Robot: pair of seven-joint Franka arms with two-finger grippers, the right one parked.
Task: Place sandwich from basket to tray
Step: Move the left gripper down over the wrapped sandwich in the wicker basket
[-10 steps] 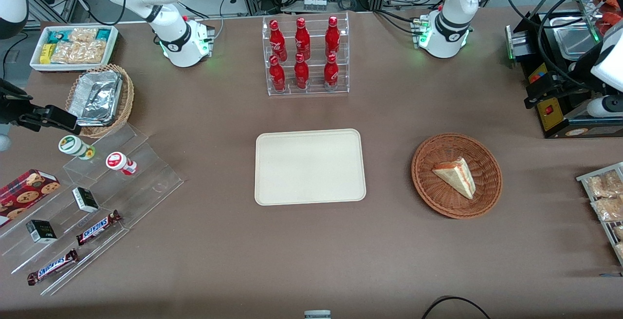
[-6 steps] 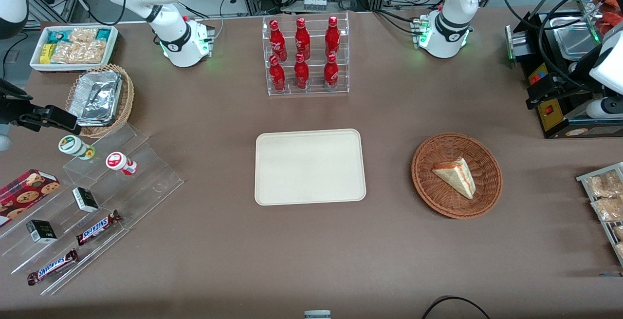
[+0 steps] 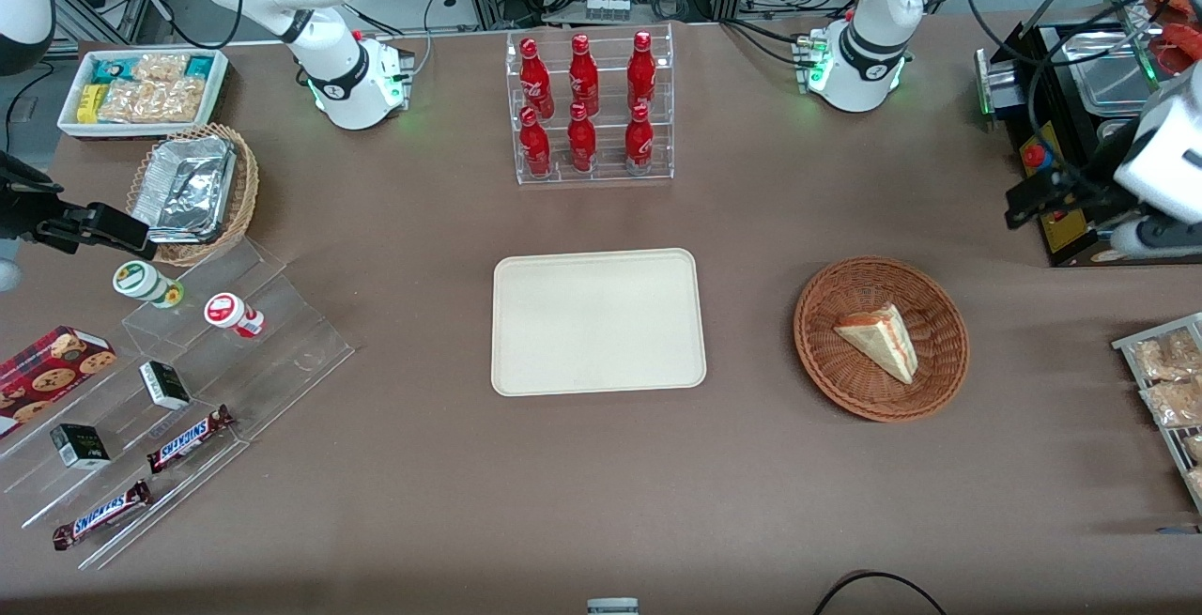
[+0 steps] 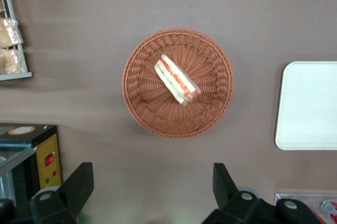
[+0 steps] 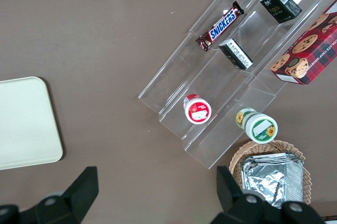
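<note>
Front view — sandwich (image 3: 878,340) lies in the basket (image 3: 826,361).
Tray (image 3: 598,321) sits bare beside it, well apart; farther off, the claw (image 4: 150,184) hangs high above the bench (image 3: 751,502) at the working arm's end — fingers (image 4: 79,182) spread, holding nothing.

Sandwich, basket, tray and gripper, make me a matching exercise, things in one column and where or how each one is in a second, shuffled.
Column one:
1. sandwich
2. basket
3. tray
4. gripper

Column two:
A. bare, cream, nearer the front camera than the red bottles
B. open, high over the table at the working arm's end
C. lying in the woven basket
D. round, reddish-brown, beside the tray

Pairs: 1-C, 2-D, 3-A, 4-B
</note>
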